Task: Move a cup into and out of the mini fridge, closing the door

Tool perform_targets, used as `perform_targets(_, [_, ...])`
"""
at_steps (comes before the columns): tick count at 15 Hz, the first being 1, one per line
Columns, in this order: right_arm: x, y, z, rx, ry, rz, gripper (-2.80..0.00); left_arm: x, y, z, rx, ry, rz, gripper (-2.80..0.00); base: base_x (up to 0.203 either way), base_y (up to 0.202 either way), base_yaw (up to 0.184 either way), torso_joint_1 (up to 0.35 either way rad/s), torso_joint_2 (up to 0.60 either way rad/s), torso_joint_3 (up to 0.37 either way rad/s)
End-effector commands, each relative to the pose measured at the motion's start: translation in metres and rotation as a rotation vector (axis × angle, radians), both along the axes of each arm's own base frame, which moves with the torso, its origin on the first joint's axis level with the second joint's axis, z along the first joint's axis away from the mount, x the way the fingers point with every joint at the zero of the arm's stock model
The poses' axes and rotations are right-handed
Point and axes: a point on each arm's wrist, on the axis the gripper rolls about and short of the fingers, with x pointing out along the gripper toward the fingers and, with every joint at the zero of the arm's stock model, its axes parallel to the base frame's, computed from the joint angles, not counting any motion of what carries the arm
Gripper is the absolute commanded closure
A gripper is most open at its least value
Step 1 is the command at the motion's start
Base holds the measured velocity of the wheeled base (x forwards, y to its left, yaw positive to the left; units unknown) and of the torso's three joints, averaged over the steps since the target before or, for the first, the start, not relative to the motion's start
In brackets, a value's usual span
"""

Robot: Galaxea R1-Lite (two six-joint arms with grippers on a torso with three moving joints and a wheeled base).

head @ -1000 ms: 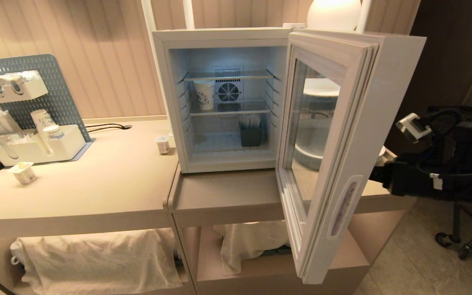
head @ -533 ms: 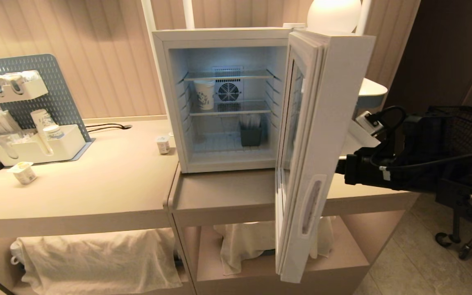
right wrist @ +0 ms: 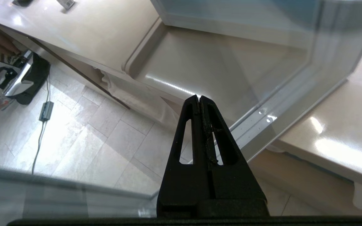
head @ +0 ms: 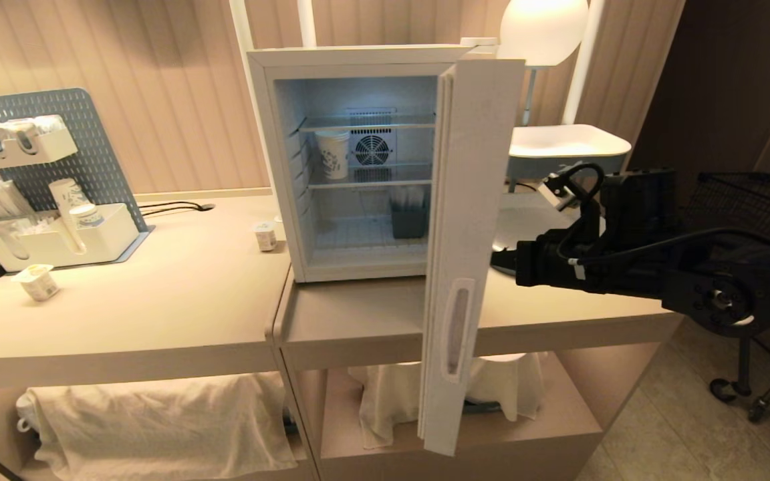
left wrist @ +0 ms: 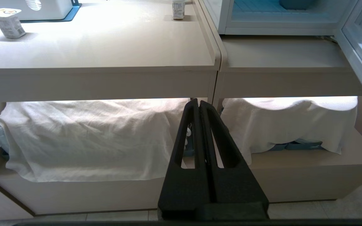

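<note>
**One door half shut, the cup waiting on the counter**

Two small tubs sit on the counter (head: 158,307): the cup (head: 38,280) with its orange-and-yellow foil lid at the far left near the organiser tray (head: 64,244), and a second little tub (head: 265,236) just beside the mini fridge (head: 358,160). Inside the fridge a tall paper cup (head: 333,153) stands on the middle shelf. The door (head: 465,254) stands edge-on to the head camera, roughly halfway closed.

To finish the swing well, the push should stay flat against the outer face, near the handle side – a steady sweep, not a jab – until the seal meets the frame.

The right gripper (head: 502,257) reaches in level from the right, fingers pressed together and holding nothing, its tip just behind the door. The left gripper (left wrist: 199,105) hangs low before the shelf cloths (left wrist: 83,138), likewise closed and empty.
</note>
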Motion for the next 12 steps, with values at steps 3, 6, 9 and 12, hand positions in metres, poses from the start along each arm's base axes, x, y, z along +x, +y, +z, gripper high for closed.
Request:
perform_targets(3, [0.007, 0.028, 0.01, -0.028, -0.041, 0.008, 0.0, 0.0, 0.0, -0.001, 0.0, 0.005, 0.001, 0.0, 0.0, 0.0, 0.0, 0.0, 0.0, 0.0])
perform_targets(6, [0.019, 0.055, 0.028, -0.052, -0.104, -0.041, 0.0, 0.0, 0.0, -0.001, 0.0, 0.005, 0.001, 0.0, 0.0, 0.0, 0.0, 0.0, 0.0, 0.0])
perform_targets(9, [0.041, 0.09, 0.033, -0.084, -0.153, -0.149, 0.0, 0.0, 0.0, -0.001, -0.002, 0.004, 0.001, 0.0, 0.0, 0.0, 0.0, 0.0, 0.0, 0.0])
perform_targets(12, [0.066, 0.13, 0.026, -0.122, -0.206, -0.281, 0.0, 0.0, 0.0, -0.001, -0.002, 0.005, 0.001, 0.0, 0.0, 0.0, 0.0, 0.0, 0.0, 0.0])
